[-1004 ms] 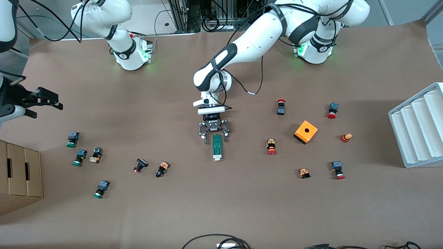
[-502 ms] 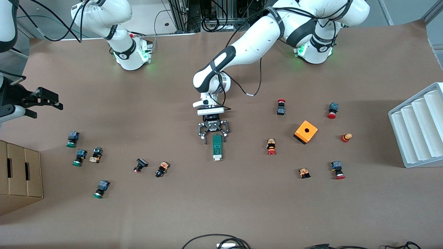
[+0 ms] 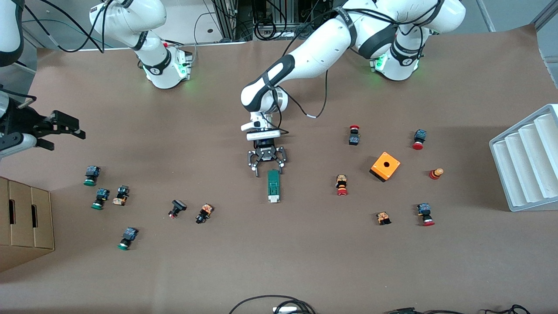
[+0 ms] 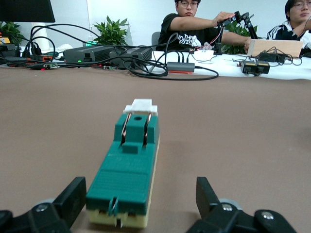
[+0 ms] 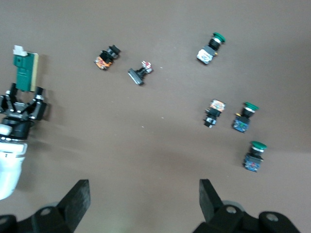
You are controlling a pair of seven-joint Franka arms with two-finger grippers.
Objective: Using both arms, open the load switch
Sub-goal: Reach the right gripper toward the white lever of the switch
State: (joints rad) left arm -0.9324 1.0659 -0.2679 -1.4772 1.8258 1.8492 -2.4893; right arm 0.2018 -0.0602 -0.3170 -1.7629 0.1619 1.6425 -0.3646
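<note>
The load switch (image 3: 273, 186), a narrow dark-green block with a white end piece, lies flat mid-table, and that white end is nearer to the front camera. My left gripper (image 3: 267, 171) is low at its other end, open, and the fingers straddle just that end. In the left wrist view the load switch (image 4: 129, 165) sits closer to one of the fingertips (image 4: 73, 194) of the left gripper (image 4: 140, 199). My right gripper (image 3: 65, 137) hangs open and empty over bare table at the right arm's end. The right wrist view shows the right gripper (image 5: 143, 196) high up and the load switch (image 5: 25, 73) far off.
Green-capped push buttons (image 3: 91, 174) lie scattered toward the right arm's end beside a cardboard box (image 3: 24, 222). Red-capped push buttons (image 3: 342, 185) and an orange cube (image 3: 385, 166) lie toward the left arm's end, next to a white ribbed rack (image 3: 527, 157). Cables (image 3: 270, 305) lie at the table's front edge.
The left gripper has drawn back slightly along the load switch, away from the front camera. The right gripper has shifted a little toward the table's middle. The switch has not moved.
</note>
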